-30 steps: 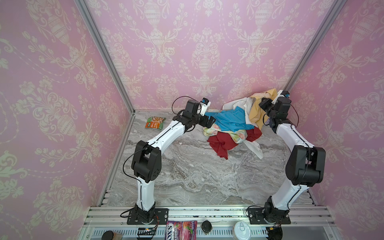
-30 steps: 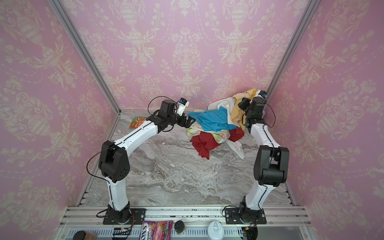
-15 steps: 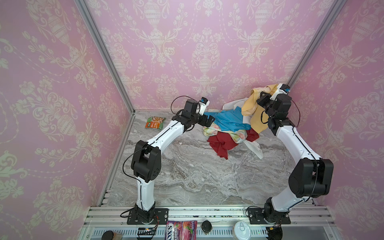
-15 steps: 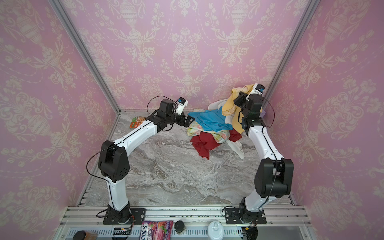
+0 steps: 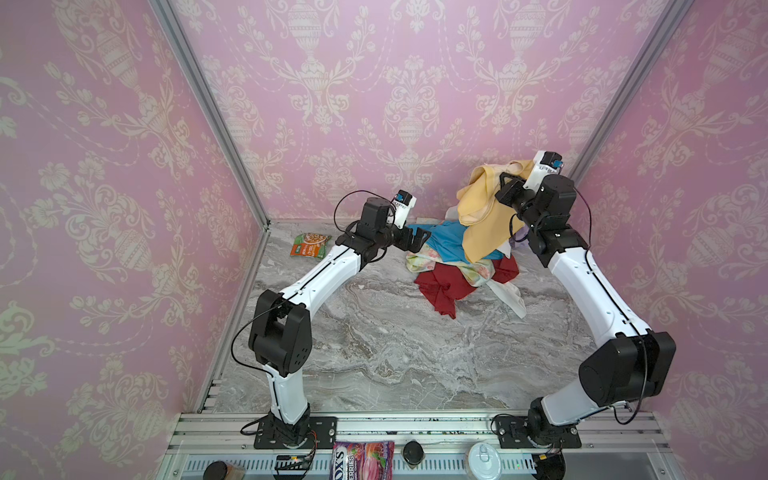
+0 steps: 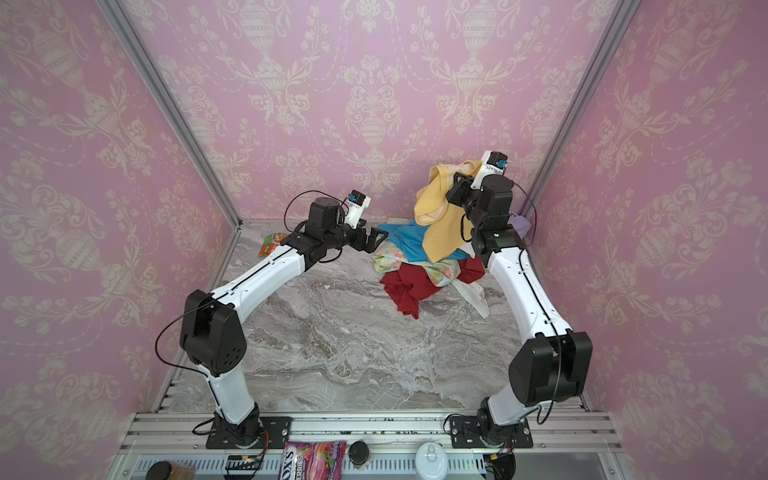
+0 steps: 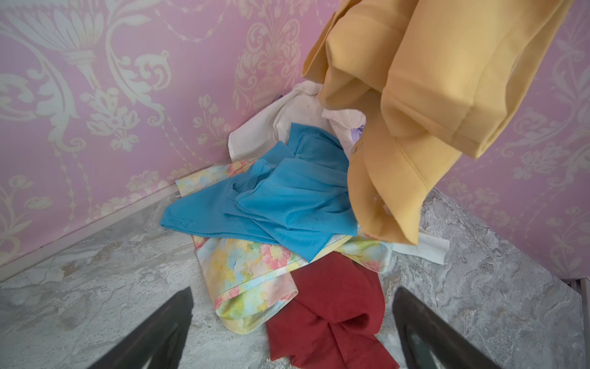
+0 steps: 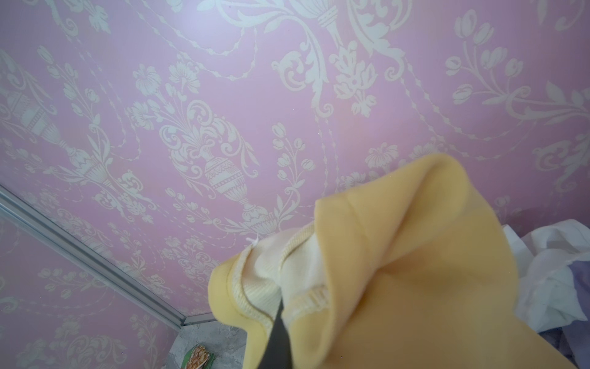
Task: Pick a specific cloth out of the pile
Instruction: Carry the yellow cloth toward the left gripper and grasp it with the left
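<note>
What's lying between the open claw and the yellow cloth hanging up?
The blue cloth. Both top views show it lying between the open left gripper and the hanging yellow cloth.

Mustard cloth in right tool

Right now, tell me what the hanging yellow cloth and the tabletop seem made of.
The mustard cloth: probably soft woven fabric, matte; it drapes in folds with stitched hems. The tabletop: grey veined marble look, smooth; possibly a printed surface.

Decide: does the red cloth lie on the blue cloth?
No, the red cloth lies under the floral cloth, which separates it from the blue cloth.
</note>
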{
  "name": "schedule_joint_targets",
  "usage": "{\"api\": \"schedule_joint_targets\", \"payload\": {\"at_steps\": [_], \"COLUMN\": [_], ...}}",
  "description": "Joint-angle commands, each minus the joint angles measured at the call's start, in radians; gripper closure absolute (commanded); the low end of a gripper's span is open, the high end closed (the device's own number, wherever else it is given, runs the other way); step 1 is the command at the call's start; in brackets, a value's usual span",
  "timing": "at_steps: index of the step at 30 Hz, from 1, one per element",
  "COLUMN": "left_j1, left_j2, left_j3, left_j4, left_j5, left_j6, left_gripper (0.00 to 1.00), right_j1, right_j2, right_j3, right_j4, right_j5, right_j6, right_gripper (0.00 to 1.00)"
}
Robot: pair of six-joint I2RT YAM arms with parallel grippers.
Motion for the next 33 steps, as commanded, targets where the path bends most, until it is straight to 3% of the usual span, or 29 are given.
{"api": "schedule_joint_targets", "payload": {"at_steps": [1,13,19,26,33], "left_j1": [0.010,0.010,-0.018,-0.081,-0.114], "left_j2": [-0.070,-0.234,-0.274,-0.233,-0.145], "left_j3": [-0.032,-0.215,-0.241,-0.177,-0.125], "left_j4": [0.035,0.122,0.107,0.031,0.055], "left_j5": [0.035,0.057,0.067,0.095,0.087], "left_j6": [-0.036,-0.106,-0.050,0.052,0.077], "left_gripper": [0.01,0.01,0.01,0.01,0.01], "right_j1": [0.029,0.161,0.198,0.224,0.245], "right_j2": [-0.049,-0.083,-0.063,-0.001,0.044], "right_j3": [0.052,-0.003,-0.005,0.060,0.119], "right_j4": [-0.033,-0.125,-0.149,-0.191,-0.222], "right_j5": [-0.019,0.011,0.028,0.059,0.077], "right_j6": [-0.040,-0.038,-0.021,-0.009,0.002], "right_gripper": [1.00,1.00,1.00,1.00,1.00]}}
